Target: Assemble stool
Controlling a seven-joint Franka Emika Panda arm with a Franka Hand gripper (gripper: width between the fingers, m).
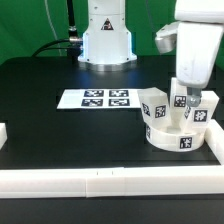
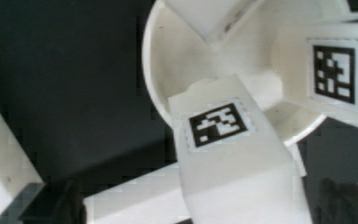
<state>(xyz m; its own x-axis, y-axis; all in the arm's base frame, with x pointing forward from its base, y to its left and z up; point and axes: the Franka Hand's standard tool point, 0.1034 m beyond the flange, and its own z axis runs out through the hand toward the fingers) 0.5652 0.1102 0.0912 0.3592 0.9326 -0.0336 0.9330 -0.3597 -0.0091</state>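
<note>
The white ring-shaped seat disc (image 1: 178, 137) lies at the exterior view's right front, against the right rail. Three white tagged leg blocks stand up from it: one at the exterior view's left (image 1: 153, 108), one at its right (image 1: 201, 114), and a middle one (image 1: 180, 101). My gripper (image 1: 187, 99) hangs straight down over the disc and is open around the middle leg block. In the wrist view that leg block (image 2: 224, 128) runs from between my fingers (image 2: 229, 208) into the seat disc (image 2: 179, 45), near an inner socket. Another tagged leg (image 2: 338, 72) stands beside it.
The marker board (image 1: 95, 99) lies flat on the black table at mid-left. Long white border rails run along the front (image 1: 100, 182) and up the right side (image 1: 215, 140); a rail end sits at the left (image 1: 3, 133). The robot base (image 1: 105, 40) stands behind.
</note>
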